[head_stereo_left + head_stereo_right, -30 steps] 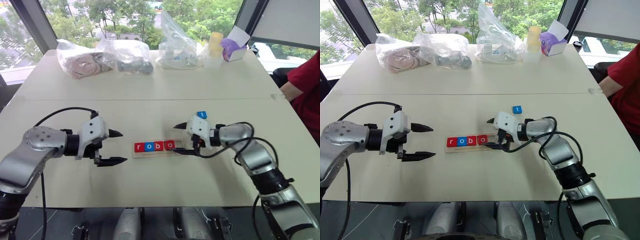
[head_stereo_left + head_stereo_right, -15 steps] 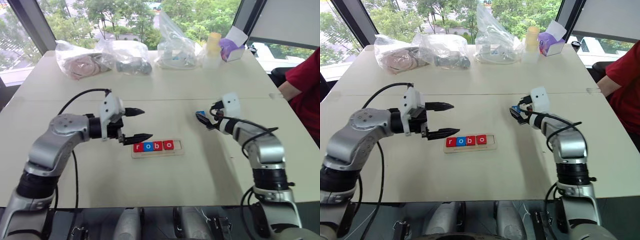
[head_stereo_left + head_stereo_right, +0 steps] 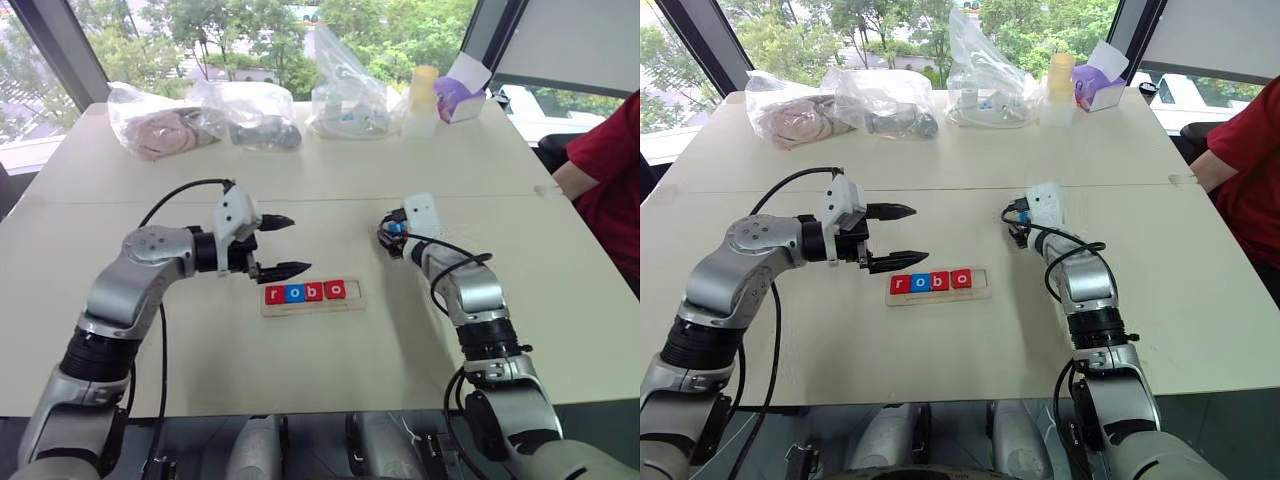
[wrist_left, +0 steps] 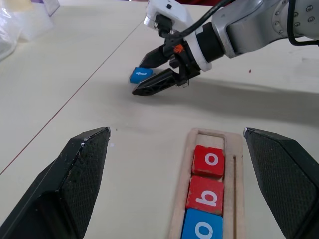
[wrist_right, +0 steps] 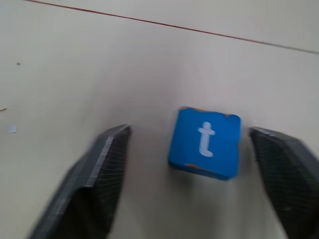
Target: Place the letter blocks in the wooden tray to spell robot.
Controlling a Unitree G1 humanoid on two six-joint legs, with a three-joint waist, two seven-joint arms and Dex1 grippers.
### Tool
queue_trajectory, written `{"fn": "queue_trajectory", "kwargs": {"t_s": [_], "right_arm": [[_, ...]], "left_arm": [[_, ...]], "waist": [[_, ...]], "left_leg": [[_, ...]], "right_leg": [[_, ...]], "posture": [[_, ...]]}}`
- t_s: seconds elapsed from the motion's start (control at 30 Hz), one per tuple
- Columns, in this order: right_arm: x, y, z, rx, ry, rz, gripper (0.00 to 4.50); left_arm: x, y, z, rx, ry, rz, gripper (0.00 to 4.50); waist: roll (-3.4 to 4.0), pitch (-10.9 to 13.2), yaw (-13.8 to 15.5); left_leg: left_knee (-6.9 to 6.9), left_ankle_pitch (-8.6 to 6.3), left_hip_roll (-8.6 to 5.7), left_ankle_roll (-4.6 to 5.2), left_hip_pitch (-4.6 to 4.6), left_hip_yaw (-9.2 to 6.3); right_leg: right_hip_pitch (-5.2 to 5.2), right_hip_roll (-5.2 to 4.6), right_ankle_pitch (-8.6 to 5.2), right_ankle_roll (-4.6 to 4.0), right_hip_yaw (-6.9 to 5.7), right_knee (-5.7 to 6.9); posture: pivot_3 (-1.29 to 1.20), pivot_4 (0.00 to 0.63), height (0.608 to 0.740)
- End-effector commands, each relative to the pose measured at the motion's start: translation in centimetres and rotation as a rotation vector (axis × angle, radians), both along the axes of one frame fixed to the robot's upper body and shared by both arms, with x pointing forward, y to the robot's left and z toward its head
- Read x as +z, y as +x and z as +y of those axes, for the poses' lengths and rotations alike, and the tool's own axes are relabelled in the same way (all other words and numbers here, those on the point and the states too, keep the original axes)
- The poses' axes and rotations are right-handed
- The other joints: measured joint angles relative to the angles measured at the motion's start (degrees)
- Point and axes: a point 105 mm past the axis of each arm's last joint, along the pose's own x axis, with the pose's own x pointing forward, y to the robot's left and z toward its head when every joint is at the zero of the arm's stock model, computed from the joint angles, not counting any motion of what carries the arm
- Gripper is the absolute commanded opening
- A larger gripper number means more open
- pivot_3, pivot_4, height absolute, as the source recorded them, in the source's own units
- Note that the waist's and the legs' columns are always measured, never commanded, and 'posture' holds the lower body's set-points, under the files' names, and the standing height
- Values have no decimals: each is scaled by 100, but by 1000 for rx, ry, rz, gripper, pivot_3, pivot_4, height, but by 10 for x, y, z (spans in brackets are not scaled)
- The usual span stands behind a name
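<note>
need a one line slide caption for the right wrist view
Right gripper brackets the blue t block on the table, jaws either side, not yet touching it.

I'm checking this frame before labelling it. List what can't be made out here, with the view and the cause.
- Left wrist view: the wooden tray runs off the picture's edge, so the r block is cut off.
- Right wrist view: whether the right gripper touches the blue t block is unclear; blur.
- Head views: the plastic bags' contents are indistinct behind crinkled film.
- Head views: the person is cut by the edge.
</note>
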Motion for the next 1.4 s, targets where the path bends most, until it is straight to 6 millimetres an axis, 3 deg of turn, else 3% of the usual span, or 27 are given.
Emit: {"fn": "queue_trajectory", "kwargs": {"t_s": [0.03, 0.07, 0.23, 0.33, 0.4, 0.57, 0.77, 0.8, 0.83, 0.97, 1.07, 1.17, 1.23, 1.4], "right_arm": [[-2, 1, -10, -39, -69, -5, 1623], [-1, 1, -11, -45, -81, -14, 1183], [18, -9, -27, -127, -55, -80, 1183], [30, -34, -41, -226, 2, -103, 1183], [25, -57, -46, -319, 106, -42, 1183], [17, -95, -46, -447, 152, 29, 1183], [-10, -99, -25, -390, 143, 115, 1183], [-11, -98, -25, -388, 138, 116, 2226], [-10, -98, -28, -393, 128, 114, 2532], [3, -97, -41, -407, 156, 71, 4485], [32, -88, -54, -284, 186, -33, 4485], [59, -81, -53, 91, 101, -119, 4485], [59, -87, -55, 313, -4, -103, 4485], [28, -99, -85, 633, -215, 6, 4485]], "left_arm": [[10, -6, -1, -13, -2, -49, 4500], [9, -7, -2, -19, -2, -45, 4500], [3, -20, -10, -92, 42, -22, 4500], [-4, -31, -15, -156, 107, -19, 4500], [-4, -33, -19, -178, 105, -19, 4500], [-8, -28, -29, -200, 97, -30, 4500], [-27, -14, -36, -205, 147, -28, 4500], [-27, -13, -36, -209, 140, -25, 4500], [-26, -13, -35, -212, 133, -24, 4500], [-20, -11, -31, -211, 103, -19, 4500], [-8, -17, -22, -221, 100, -8, 4500], [1, -24, -10, -231, 96, 21, 4500], [2, -27, -4, -228, 119, 25, 4500], [5, -44, 7, -268, 190, 49, 4500]], "waist": [[-1, 0, 1], [-1, -1, 1], [-1, 0, 49], [0, 0, 120], [0, 0, 115], [3, -1, 70], [7, -4, 59], [6, -5, 56], [6, -5, 56], [6, -4, 66], [8, -3, 62], [8, -1, 67], [8, 2, 85], [3, 4, 81]], "left_leg": [[1, 0, 0, 0, -1, -1], [1, 0, 0, 0, -1, -2], [-1, 0, 1, 0, -4, -5], [-8, 0, 1, 0, -14, -6], [-12, 0, 2, 0, -19, -9], [-10, 0, 3, 0, -14, -12], [-9, 1, 0, -1, -7, -3], [-9, 1, 1, -1, -9, -3], [-9, 1, 1, -1, -9, -3], [-9, 1, 2, -1, -11, -4], [-9, 1, 2, -1, -13, -5], [-8, 1, 1, -1, -14, -4], [-11, 0, -1, 0, -13, -1], [-17, -7, -3, 12, -9, 0]], "right_leg": [[0, -2, 0, 0, 0, 0], [0, -4, 0, 0, 0, 0], [-1, -8, 0, 1, -1, -1], [-14, -8, 0, 1, -1, -1], [-19, -8, -1, 1, -2, -1], [-21, -2, -2, -1, 1, 0], [-19, 3, -3, -4, 3, -1], [-20, 3, -3, -4, 3, -2], [-20, 3, -2, -3, 3, -4], [-20, 3, -2, -3, 3, -4], [-22, 1, -2, -2, 4, -4], [-19, -3, -2, 0, 3, -11], [-9, -3, -3, 1, -3, -29], [5, 1, -7, 6, -10, -44]], "posture": [[0, 150, 740], [0, 150, 740], [0, 150, 740], [0, 150, 740], [0, 150, 740], [0, 150, 740], [0, 150, 740], [0, 150, 740], [0, 150, 740], [0, 150, 740], [0, 150, 740], [0, 150, 740], [0, 150, 740], [0, 150, 740]]}}
